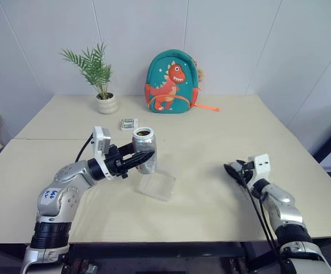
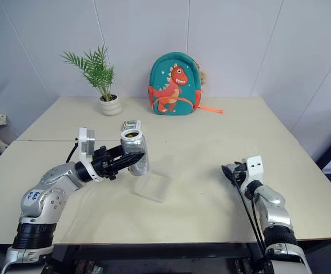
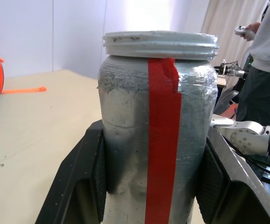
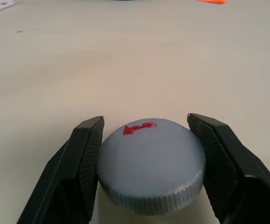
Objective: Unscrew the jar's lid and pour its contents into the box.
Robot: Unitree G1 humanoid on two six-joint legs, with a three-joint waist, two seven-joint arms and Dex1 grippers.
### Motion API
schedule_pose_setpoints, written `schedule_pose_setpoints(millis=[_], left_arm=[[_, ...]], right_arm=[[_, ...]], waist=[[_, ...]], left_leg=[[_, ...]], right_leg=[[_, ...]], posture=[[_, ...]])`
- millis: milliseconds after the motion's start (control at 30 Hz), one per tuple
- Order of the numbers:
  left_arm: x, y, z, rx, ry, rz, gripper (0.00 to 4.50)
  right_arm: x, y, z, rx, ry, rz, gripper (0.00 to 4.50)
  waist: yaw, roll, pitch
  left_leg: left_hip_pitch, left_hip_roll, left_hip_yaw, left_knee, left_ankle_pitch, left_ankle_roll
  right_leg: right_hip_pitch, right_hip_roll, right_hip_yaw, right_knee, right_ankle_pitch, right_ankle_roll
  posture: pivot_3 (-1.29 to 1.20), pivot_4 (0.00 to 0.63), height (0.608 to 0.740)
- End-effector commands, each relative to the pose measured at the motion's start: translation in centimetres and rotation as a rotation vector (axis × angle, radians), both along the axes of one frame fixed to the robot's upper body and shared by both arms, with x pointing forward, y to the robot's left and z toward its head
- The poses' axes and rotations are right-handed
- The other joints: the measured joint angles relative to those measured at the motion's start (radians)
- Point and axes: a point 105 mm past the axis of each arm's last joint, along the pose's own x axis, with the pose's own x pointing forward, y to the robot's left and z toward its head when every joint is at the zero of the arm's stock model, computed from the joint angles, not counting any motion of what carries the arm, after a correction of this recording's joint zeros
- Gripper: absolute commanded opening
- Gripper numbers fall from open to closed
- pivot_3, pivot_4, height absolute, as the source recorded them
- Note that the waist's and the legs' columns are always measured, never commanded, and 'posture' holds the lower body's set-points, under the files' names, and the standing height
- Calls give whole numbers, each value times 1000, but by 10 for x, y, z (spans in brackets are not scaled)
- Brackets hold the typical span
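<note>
jar [image 3: 153, 135]: silvery, red stripe, uncapped, left fingers [image 3: 95, 172] clamping | lid [image 4: 151, 165]: right fingers [image 4: 86, 158] clamping

Your two head views look forward and down over the same surface [image 1: 211, 123] — each wrist view sits close, looking along its own pincer.

- Left claw [image 1: 145, 158] reaches forward at mid-height, fingers clamped on either side of the jar [image 1: 144, 149].
- Right claw [image 4: 148, 163] sits low and level, pinching the lid [image 4: 151, 165].
</note>
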Motion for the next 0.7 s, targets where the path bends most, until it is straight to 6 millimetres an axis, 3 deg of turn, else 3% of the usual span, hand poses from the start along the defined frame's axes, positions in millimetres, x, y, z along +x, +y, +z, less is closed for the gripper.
schedule_pose_setpoints(millis=[33, 167, 233, 400, 533, 700], left_arm=[[-3, 6, 14, -17, -30, 4, 1999], [-2, 11, 16, -32, -30, 27, 1999], [-2, 13, 15, -30, -20, 32, 1999], [3, 21, 12, 14, -18, 98, 1999], [9, 38, 9, 101, -33, 208, 1999], [23, 54, 14, 248, -121, 444, 1999]], right_arm=[[0, -17, 12, -18, -61, -55, 3277], [-1, -14, 17, -6, -85, -21, 4486], [-2, -9, 21, 0, -95, 13, 4486], [-18, 32, 62, -47, -192, 237, 4486], [-57, 76, 116, -116, -271, 505, 4486], [-104, 116, 157, -188, -308, 747, 4486]], waist=[[0, 0, 0], [-2, 0, 0], [-2, 0, 0], [-5, 0, 0], [-5, 0, 0], [7, 0, 0]], left_leg=[[0, 0, 0, 0, 0, 0], [0, 0, 0, 0, 0, 0], [0, 0, 0, 0, 0, 0], [1, 1, 0, 0, 0, 0], [1, 1, 0, 0, 0, 0], [1, 1, 0, 0, -1, 0]], right_leg=[[0, 0, 0, 0, 0, 0], [0, 0, 0, 0, 0, 0], [0, 0, 1, 0, 0, 0], [0, 1, 1, 1, 0, 1], [-1, 1, 1, 2, 0, 1], [0, 1, 1, 1, 0, 0]], posture=[[0, 150, 740], [0, 150, 740], [0, 150, 740], [0, 150, 740], [0, 150, 740], [0, 150, 740]])
